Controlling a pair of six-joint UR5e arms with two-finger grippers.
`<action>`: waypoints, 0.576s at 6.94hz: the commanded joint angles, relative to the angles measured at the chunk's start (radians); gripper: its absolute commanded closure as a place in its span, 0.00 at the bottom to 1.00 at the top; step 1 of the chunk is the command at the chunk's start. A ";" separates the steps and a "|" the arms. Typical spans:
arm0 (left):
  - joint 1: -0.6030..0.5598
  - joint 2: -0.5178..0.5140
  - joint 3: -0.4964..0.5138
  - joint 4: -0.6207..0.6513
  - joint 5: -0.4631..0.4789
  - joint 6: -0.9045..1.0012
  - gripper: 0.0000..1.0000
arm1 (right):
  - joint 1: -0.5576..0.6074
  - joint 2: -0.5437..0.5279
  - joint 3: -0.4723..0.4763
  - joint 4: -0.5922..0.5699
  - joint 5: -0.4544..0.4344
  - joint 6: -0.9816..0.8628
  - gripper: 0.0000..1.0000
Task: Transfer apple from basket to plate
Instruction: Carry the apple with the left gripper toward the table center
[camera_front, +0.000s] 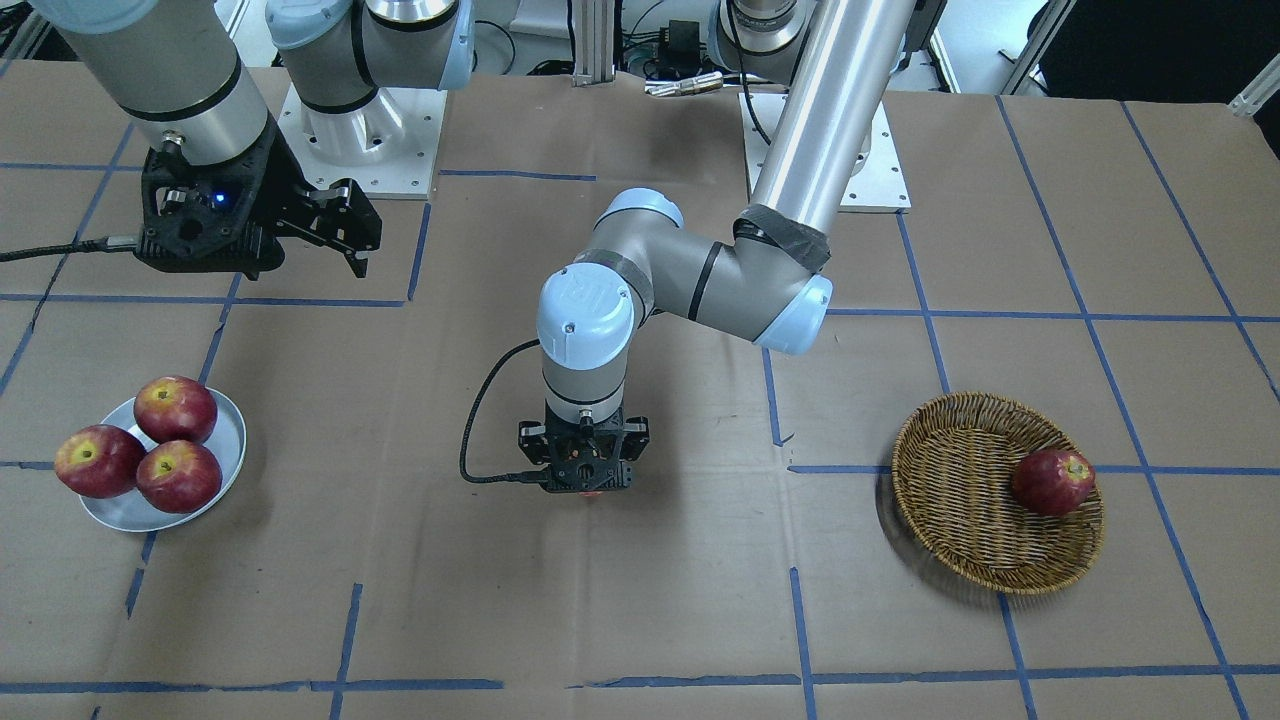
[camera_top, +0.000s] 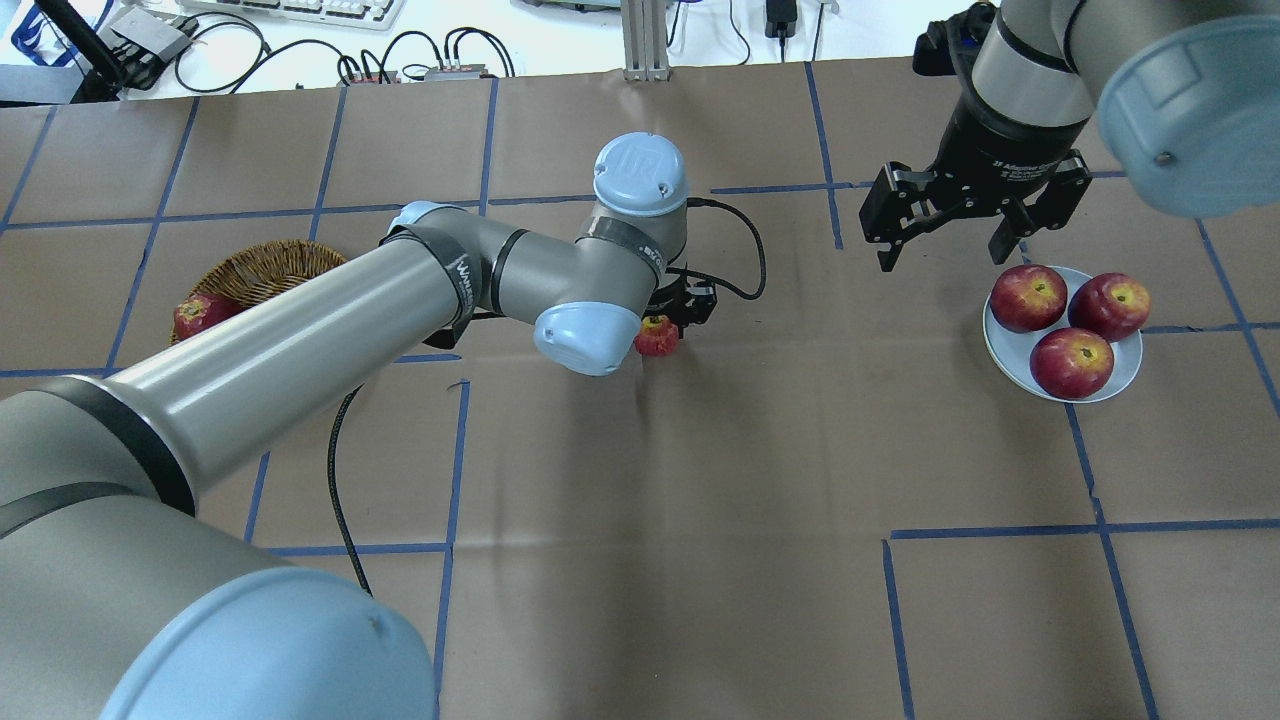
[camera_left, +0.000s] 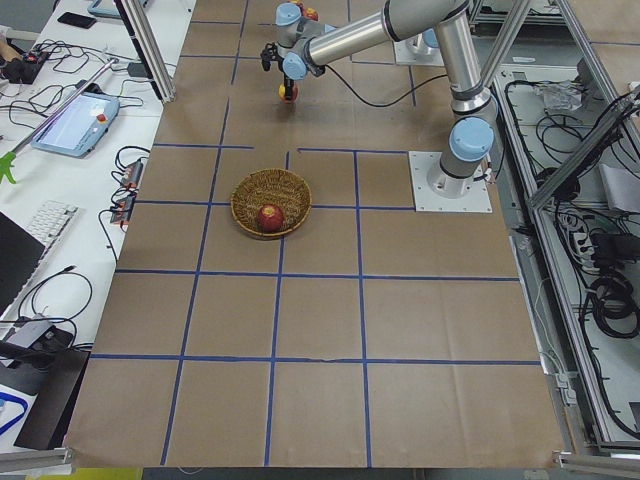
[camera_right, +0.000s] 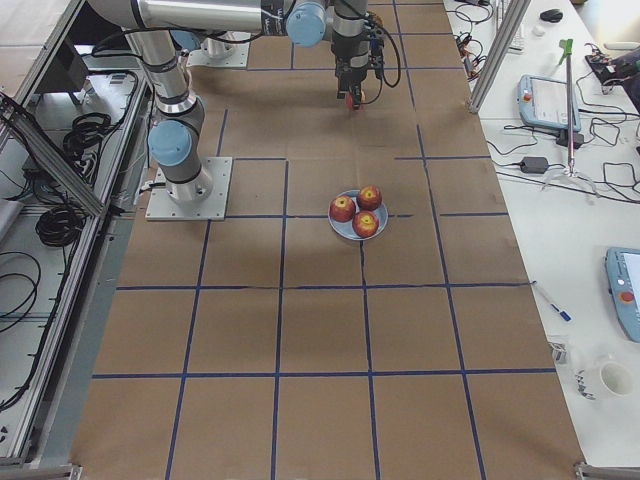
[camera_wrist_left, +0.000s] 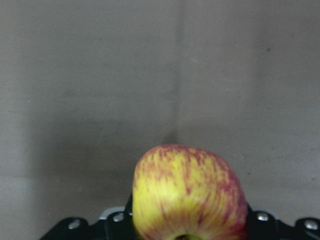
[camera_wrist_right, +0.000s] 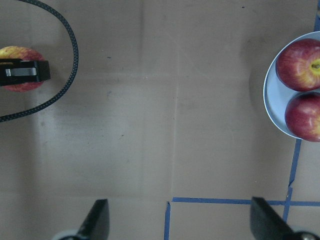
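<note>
In the overhead view, the wicker basket (camera_top: 262, 272) sits far out at 9 o'clock on the brown-papered bench (camera_top: 700, 560), partly covered by the left arm that reaches over it. One dark red apple (camera_top: 200, 313) lies inside, against the wall at about the basket's 8 o'clock. Moving toward the middle, the left pincer (camera_front: 588, 480) points straight down under its wrist, and its jaws are clamped on the apple (camera_top: 656, 337), the paler one with red streaks over yellow skin. The left wrist camera shows this fruit filling the gap between the jaws with bare bench beyond it. It is out of the basket, at roughly the basket's 3 o'clock and the plate's 9 o'clock, well apart from both. Whether it touches the paper cannot be told. A black cable (camera_top: 745, 265) loops out from the wrist at about the apple's 1 o'clock. Further right, the right pincer (camera_top: 943, 245) hangs over the bench with its jaws spread wide and nothing between them, at about 10 o'clock from the plate (camera_top: 1003, 347) and clear of it. The grey-blue plate lies far out at 3 o'clock and carries three deep red apples (camera_top: 1072, 362), at its 11, 2 and 6 o'clock, packed close together.
</note>
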 joint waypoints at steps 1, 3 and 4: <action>0.000 -0.004 -0.003 0.001 -0.006 0.001 0.26 | 0.000 0.000 0.000 0.000 0.000 0.000 0.00; 0.000 -0.006 -0.006 0.001 -0.010 -0.001 0.01 | 0.000 0.000 0.000 0.000 0.000 0.000 0.00; 0.000 0.002 0.011 -0.007 -0.006 -0.001 0.01 | 0.000 0.000 0.000 0.000 0.000 0.000 0.00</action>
